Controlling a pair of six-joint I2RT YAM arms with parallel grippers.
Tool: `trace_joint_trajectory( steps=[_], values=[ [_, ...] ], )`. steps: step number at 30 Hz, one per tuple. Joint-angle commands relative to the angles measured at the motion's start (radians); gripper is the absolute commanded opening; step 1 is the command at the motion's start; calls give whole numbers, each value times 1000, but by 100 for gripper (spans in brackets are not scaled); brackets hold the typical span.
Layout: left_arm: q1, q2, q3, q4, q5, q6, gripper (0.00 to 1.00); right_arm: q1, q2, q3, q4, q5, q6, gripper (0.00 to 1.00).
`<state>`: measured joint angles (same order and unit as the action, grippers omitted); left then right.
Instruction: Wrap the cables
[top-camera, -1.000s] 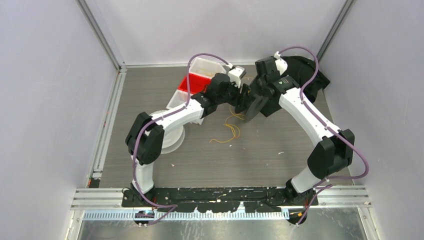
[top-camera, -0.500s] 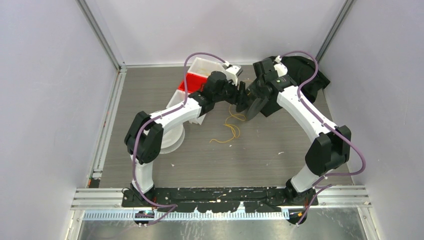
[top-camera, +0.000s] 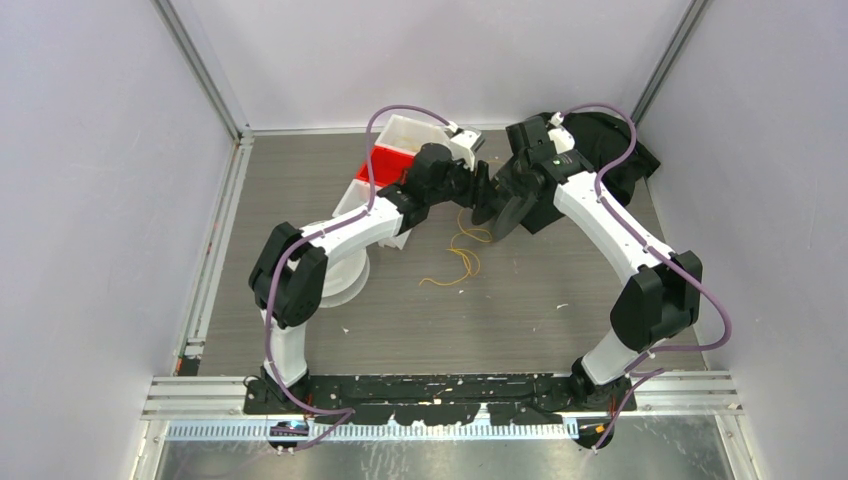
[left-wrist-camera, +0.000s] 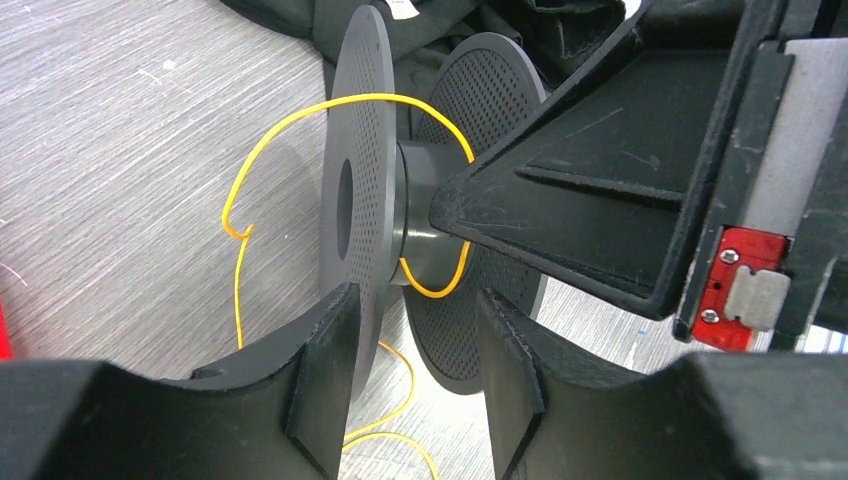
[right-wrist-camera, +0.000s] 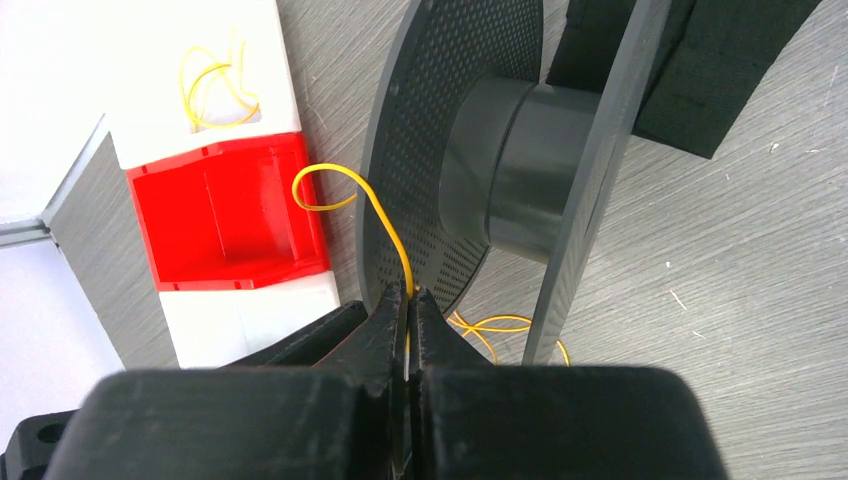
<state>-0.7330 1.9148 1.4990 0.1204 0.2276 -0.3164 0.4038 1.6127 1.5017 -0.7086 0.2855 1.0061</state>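
A dark grey spool (top-camera: 508, 212) stands on edge at the back middle of the table. A thin yellow cable (left-wrist-camera: 300, 112) passes over its flange and trails onto the table in loose waves (top-camera: 462, 258). My right gripper (right-wrist-camera: 408, 295) is shut on the cable (right-wrist-camera: 378, 215) just beside the perforated flange (right-wrist-camera: 440, 130). In the top view it (top-camera: 487, 205) sits at the spool's back side. My left gripper (left-wrist-camera: 418, 297) is open, its fingers (left-wrist-camera: 325, 365) either side of the spool's lower rim, and meets the right gripper from the left (top-camera: 476, 184).
A red bin (right-wrist-camera: 225, 215) and a white bin (right-wrist-camera: 140, 60) holding more yellow cable stand left of the spool, also in the top view (top-camera: 395, 160). Black cloth (top-camera: 622, 145) lies at the back right. A white round object (top-camera: 345, 272) sits under the left arm.
The right gripper has shifted slightly toward the front since a second ago. Almost nothing has moved in the last half second.
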Motion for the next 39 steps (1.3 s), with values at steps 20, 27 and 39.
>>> trace_joint_trajectory(
  steps=[20, 27, 39],
  values=[
    [-16, 27, 32, 68, -31, 0, 29, 2, 24, 18, 16, -27, 30, 2],
    [-19, 33, 39, 58, -45, -2, 19, 2, 12, 17, 20, -19, 31, 15],
    [-27, 58, 76, 35, -53, -2, 0, 2, -28, 12, 20, -6, 26, 34]
  ],
)
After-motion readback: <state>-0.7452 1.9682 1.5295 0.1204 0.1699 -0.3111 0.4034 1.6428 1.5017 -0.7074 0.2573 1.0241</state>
